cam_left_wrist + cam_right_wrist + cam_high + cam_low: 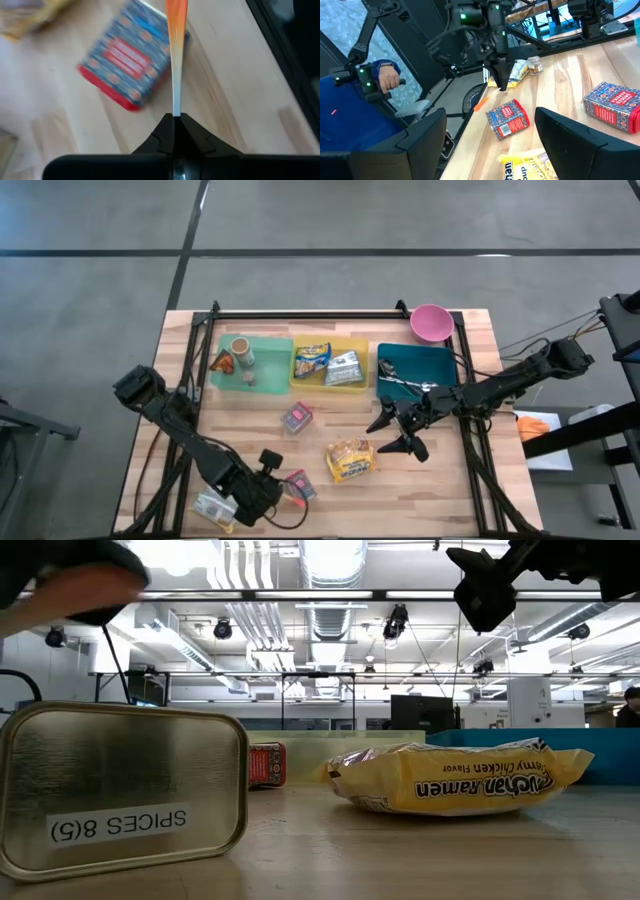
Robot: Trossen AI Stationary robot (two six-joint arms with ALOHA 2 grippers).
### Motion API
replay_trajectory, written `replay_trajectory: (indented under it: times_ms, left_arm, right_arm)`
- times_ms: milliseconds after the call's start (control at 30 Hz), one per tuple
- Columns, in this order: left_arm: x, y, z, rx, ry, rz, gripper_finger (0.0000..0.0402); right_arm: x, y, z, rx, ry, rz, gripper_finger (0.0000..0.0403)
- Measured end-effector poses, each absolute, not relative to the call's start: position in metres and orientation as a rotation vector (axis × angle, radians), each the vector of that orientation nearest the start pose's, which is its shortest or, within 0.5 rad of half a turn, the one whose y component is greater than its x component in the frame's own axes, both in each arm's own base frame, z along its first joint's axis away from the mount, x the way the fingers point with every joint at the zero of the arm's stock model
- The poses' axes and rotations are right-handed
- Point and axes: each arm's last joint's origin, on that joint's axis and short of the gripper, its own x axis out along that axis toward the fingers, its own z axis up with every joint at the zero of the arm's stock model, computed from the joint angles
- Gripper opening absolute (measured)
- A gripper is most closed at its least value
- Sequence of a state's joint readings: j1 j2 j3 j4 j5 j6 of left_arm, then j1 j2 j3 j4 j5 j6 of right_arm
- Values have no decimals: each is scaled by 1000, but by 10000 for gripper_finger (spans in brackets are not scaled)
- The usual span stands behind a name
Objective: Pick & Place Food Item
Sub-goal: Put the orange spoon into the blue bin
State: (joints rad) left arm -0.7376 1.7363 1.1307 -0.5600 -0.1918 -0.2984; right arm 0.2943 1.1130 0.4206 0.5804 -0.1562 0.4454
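Observation:
My left gripper (272, 492) hovers near the table's near edge, shut on a thin orange-and-white food item (176, 55) that I see edge-on. Below it, a red and blue patterned box (131, 62) lies flat on the wood. A second box of the same kind (297, 417) lies mid-table, and a yellow ramen pack (350, 460) lies to its right. My right gripper (402, 436) hangs open above the table, in front of the teal tray (440, 362), with nothing between its fingers. My left gripper pinches the white end (176, 111) of the thin item between its two fingertips (165, 131). The fingers slant steeply down. The item sticks straight out beyond them, orange end farthest, lifted clear of the table and the box.
A silver and yellow food bag lies by the near edge, left of my left gripper. Green (270, 345), yellow (360, 345) and teal trays line the far side, with a pink bowl (431, 322) behind. A person in blue (350, 125) is at the near side of the table.

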Motion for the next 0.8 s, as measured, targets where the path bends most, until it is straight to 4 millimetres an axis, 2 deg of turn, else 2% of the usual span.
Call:
replay_trajectory:
  times_ms: [267,500,667,800]
  left_arm:
    - [275,-216,212,181,1029,-177,11]
    - [297,-190,240,38,920,206,11]
    - [304,-171,245,-107,934,357,11]
    - [314,-156,245,-238,984,342,11]
  right_arm:
    - [215,70,219,418,207,418,297]
    - [215,70,226,252,98,437,297]
    - [215,70,230,179,47,448,297]
    - [217,68,227,58,40,355,297]
